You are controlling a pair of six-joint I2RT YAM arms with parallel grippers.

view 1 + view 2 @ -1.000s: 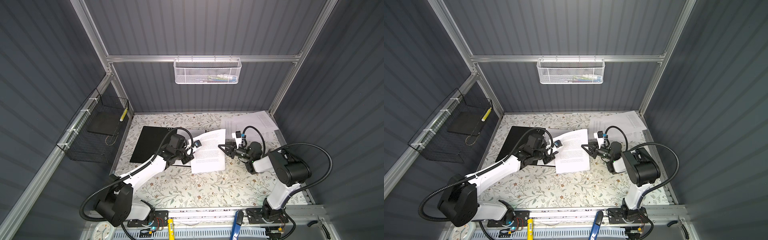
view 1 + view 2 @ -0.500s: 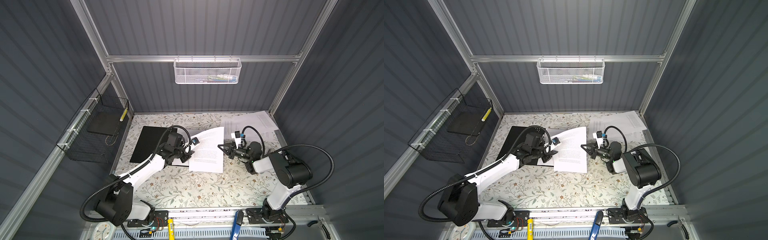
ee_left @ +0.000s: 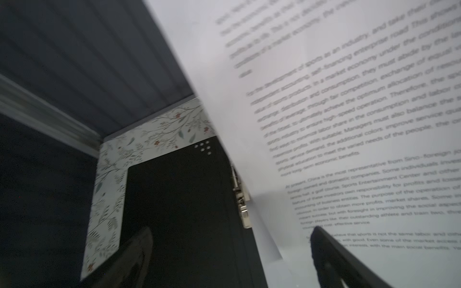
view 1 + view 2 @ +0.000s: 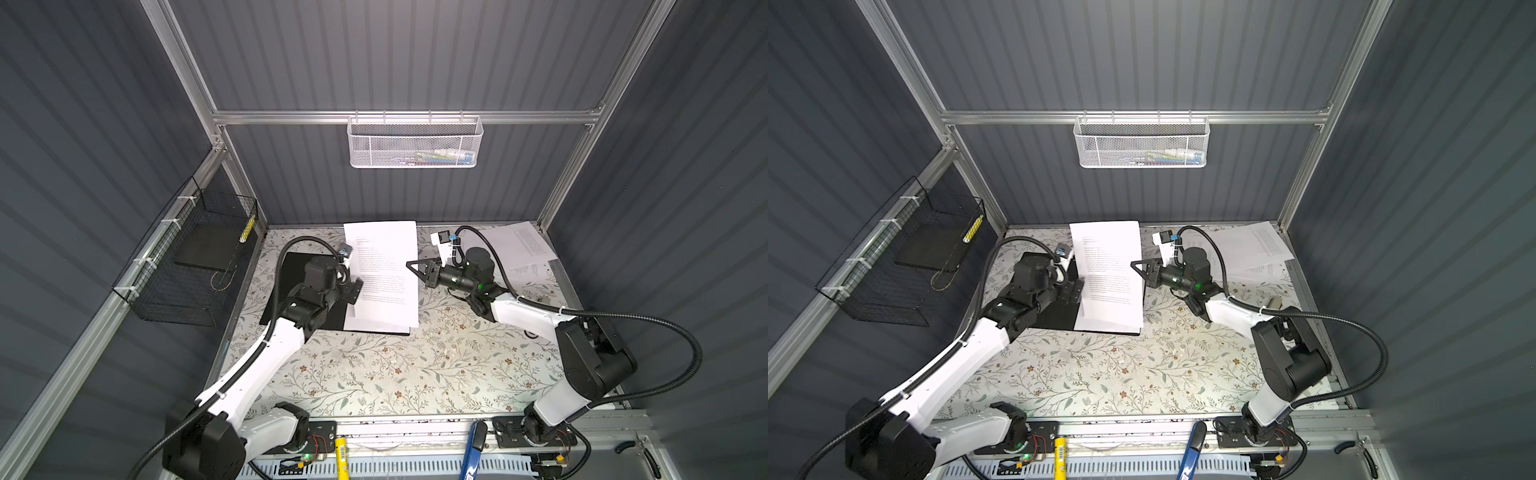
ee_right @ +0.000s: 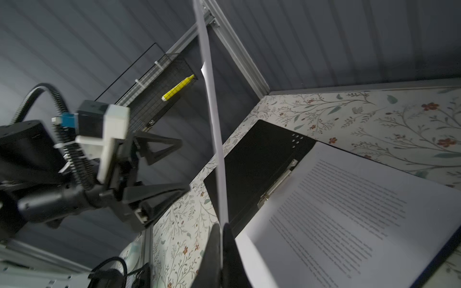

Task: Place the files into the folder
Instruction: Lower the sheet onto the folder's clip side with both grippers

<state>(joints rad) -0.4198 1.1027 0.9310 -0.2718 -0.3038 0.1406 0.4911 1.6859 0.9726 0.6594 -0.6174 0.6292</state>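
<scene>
The folder (image 4: 291,282) (image 4: 1054,316) lies open at the table's back left, black inside up, with a metal clip (image 5: 279,182) at its spine. Printed sheets (image 5: 349,212) rest on its right half. One of the files (image 4: 382,249) (image 4: 1106,249) stands raised over them. My right gripper (image 4: 409,264) (image 5: 220,229) is shut on that sheet's right edge, seen edge-on in the right wrist view. By its left edge my left gripper (image 4: 357,289) (image 3: 232,251) is open, its fingers (image 3: 334,256) on either side of the spine, holding nothing. More files (image 4: 519,245) lie at the back right.
A black wire basket (image 4: 195,257) with a yellow marker (image 5: 178,87) hangs on the left wall. A white mesh basket (image 4: 415,143) hangs on the back wall. A yellow tool (image 4: 340,453) and a blue tool (image 4: 471,449) lie on the front rail.
My left gripper opened and let go of the sheet. The right gripper closed on the sheet's right edge, and the sheet swung left and up over the folder.
</scene>
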